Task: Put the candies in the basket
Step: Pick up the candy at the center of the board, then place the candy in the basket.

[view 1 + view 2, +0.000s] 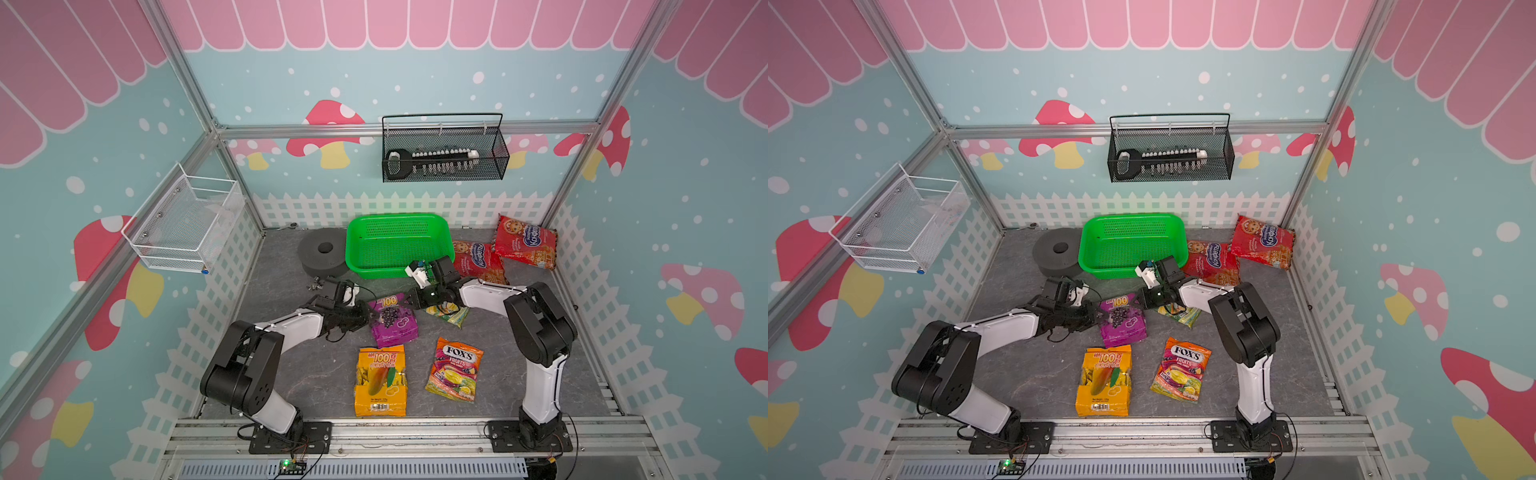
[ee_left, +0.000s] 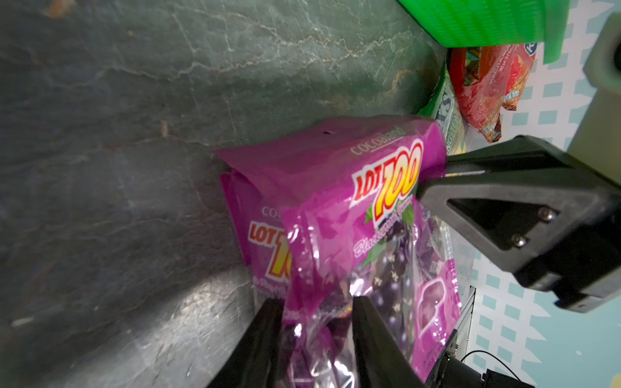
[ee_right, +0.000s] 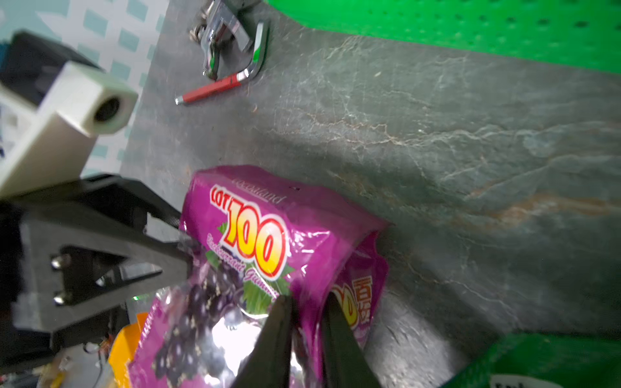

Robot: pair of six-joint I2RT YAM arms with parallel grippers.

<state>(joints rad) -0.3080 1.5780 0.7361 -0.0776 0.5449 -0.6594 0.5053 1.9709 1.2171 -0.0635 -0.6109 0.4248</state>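
Near the middle of the desk [image 1: 324,374], just in front of the basket [image 1: 352,249], is the purple bag [image 1: 392,318] with both hands on it: the left hand [image 1: 368,316] is clamped on a puffed fold along 1 side, jaws a little apart around it, and the right hand [image 1: 411,300] is pinched almost shut on a thin fold near the top corner. The basket looks empty, so all 6 candies are outside it. I judge the bag light, soft and slippery: glossy film over loose sweets, so it should sag and shift between 2 pinch points, and a grip on film alone may slide off; a hold deeper on the filled body seems safer than 1 on the flat seam. Whether the bag is clear of the desk I cannot tell, since both wrist views cut off its lower end. The green-yellow bag [image 1: 449,315] is half hidden under the right arm [image 1: 486,291], and the near red bag [image 1: 478,262] sits partly behind that arm, just beside the basket. The orange bag [image 1: 380,380], Fox's bag [image 1: 455,370] and far red bag [image 1: 525,242] lie in plain sight, none touched by a hand
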